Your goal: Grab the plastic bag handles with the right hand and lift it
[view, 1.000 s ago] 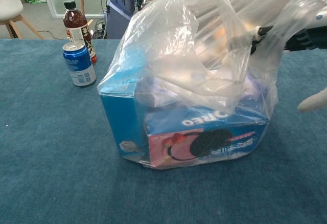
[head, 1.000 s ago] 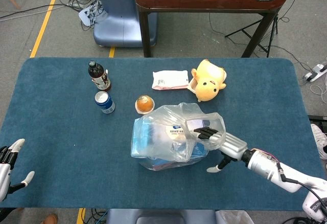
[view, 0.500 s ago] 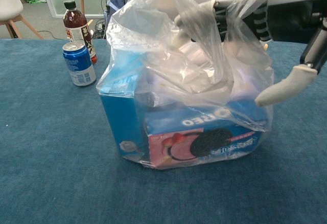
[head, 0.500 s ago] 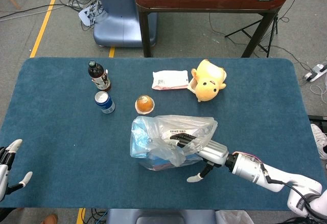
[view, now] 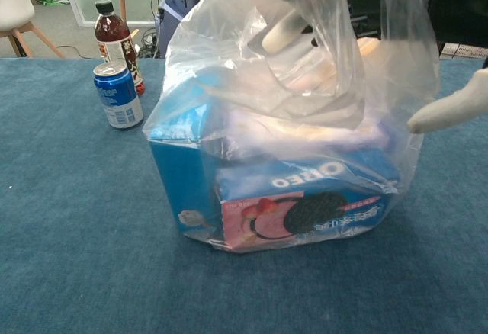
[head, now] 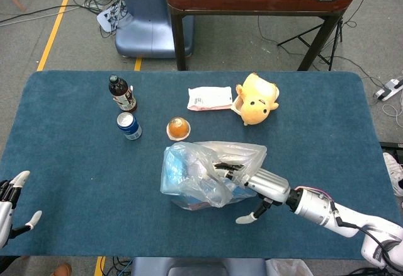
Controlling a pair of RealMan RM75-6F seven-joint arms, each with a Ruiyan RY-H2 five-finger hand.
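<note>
your left hand (head: 11, 197) sits idle at the near left corner of the table (head: 75, 162), fingers apart and holding nothing. your right hand (head: 252, 179) has come in from the near right with its fingers pushed into the gathered top of the plastic bag (head: 208, 175), which looks like the way to hook the handles; the thumb sticks out below, free of the plastic. through the film i cannot tell whether the fingers have actually closed on the handles. the bag rests on the table near the middle, weighed down by a cookie box (view: 305, 208) and a blue box (view: 179, 174), so the base looks unlifted. just behind it stands an orange cup (head: 178, 128), close enough to brush. farther back are a can (head: 129, 125), a bottle (head: 121, 93), a packet (head: 210, 97) and a plush toy (head: 256, 98), all apart from the bag.
</note>
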